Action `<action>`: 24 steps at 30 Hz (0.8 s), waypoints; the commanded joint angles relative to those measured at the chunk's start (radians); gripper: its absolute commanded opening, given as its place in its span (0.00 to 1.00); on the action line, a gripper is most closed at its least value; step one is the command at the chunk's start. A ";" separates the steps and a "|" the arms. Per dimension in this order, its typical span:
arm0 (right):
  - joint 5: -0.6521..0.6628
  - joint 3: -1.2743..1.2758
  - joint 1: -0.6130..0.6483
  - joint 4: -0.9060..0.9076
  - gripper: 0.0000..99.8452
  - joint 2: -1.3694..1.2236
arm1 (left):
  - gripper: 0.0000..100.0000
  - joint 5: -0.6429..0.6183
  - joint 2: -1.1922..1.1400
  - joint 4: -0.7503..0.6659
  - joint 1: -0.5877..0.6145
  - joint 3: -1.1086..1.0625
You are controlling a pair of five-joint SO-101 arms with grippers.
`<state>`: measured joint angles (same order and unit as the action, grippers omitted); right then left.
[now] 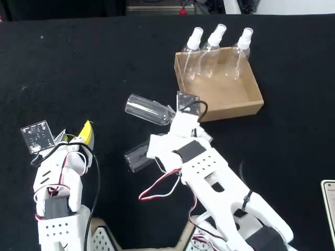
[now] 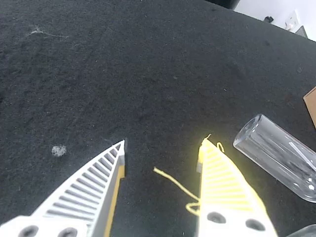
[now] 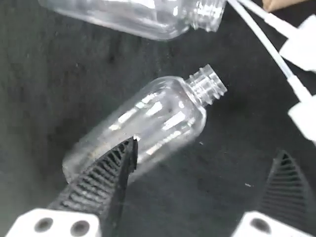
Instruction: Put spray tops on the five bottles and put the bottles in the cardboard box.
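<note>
Three clear spray-topped bottles (image 1: 212, 49) are seen in the brown cardboard box (image 1: 235, 99) at one o'clock. Two uncapped clear bottles (image 1: 149, 110) are laid at centre, with the right gripper (image 3: 207, 150) spread apart over the nearer one. The left gripper (image 2: 163, 144), likewise spread, is seen at eight o'clock

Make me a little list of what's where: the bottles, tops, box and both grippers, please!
box: three capped bottles inside, leaning on its far wall
open bottles: two, lying on the table, no tops
loose tops: two, lying by the open bottles
left gripper: open, empty, over bare table
right gripper: open, over the nearer open bottle
</note>
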<state>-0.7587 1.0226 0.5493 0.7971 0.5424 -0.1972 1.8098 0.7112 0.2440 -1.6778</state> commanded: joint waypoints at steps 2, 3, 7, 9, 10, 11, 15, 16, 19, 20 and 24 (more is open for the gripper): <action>-0.149 -0.027 0.017 -0.155 0.40 0.013 | 0.23 0.008 0.014 -0.017 0.001 -0.021; -0.175 -0.018 0.028 -0.184 0.40 0.013 | 0.23 0.008 0.014 -0.017 0.001 -0.021; -0.204 0.024 0.078 -0.267 0.40 0.013 | 0.23 0.008 0.014 -0.017 0.002 -0.021; -0.206 0.050 0.083 -0.302 0.40 0.013 | 0.23 0.008 0.014 -0.017 0.002 -0.021; -0.206 0.064 0.081 -0.319 0.40 0.013 | 0.23 0.008 0.014 -0.017 0.002 -0.021; -0.206 0.076 0.078 -0.330 0.40 0.013 | 0.23 0.008 0.014 -0.017 0.002 -0.021; -0.198 0.111 0.069 -0.336 0.40 0.013 | 0.23 0.008 0.014 -0.017 0.002 -0.021; -0.196 0.117 0.071 -0.338 0.40 0.013 | 0.23 0.008 0.014 -0.017 0.002 -0.021; -0.196 0.127 0.071 -0.342 0.40 0.012 | 0.23 0.008 0.014 -0.017 0.002 -0.021; -0.196 0.128 0.071 -0.342 0.40 0.010 | 0.23 0.008 0.014 -0.017 0.002 -0.021; -0.196 0.120 0.071 -0.362 0.40 -0.054 | 0.23 0.008 0.014 -0.017 0.002 -0.021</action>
<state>-0.9521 1.1546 0.6183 0.4795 0.5301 -0.1972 1.8098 0.7112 0.2440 -1.6778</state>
